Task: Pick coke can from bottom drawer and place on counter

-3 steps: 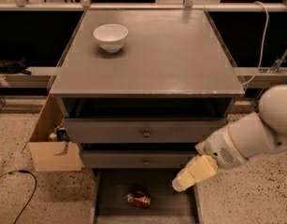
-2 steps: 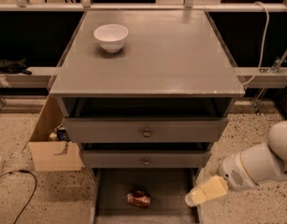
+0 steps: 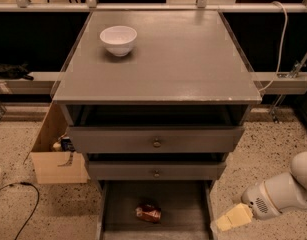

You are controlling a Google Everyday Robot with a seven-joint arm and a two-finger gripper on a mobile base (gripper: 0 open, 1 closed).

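The coke can (image 3: 148,212), small and red, lies on its side on the floor of the open bottom drawer (image 3: 185,204), near the middle. The counter (image 3: 168,64) is the broad grey top of the cabinet. My gripper (image 3: 233,218), pale yellow at the end of a white arm, is low at the lower right. It is just outside the drawer's right wall, to the right of the can and apart from it. It holds nothing that I can see.
A white bowl (image 3: 118,39) stands on the counter's back left. Two shallower drawers with round knobs (image 3: 156,143) sit slightly open above the bottom drawer. An open cardboard box (image 3: 55,159) stands on the floor at the left. A black cable (image 3: 23,196) lies on the floor.
My arm and gripper have moved down and to the right, from in front of the drawers to beside the bottom drawer's right wall. The can has not moved.
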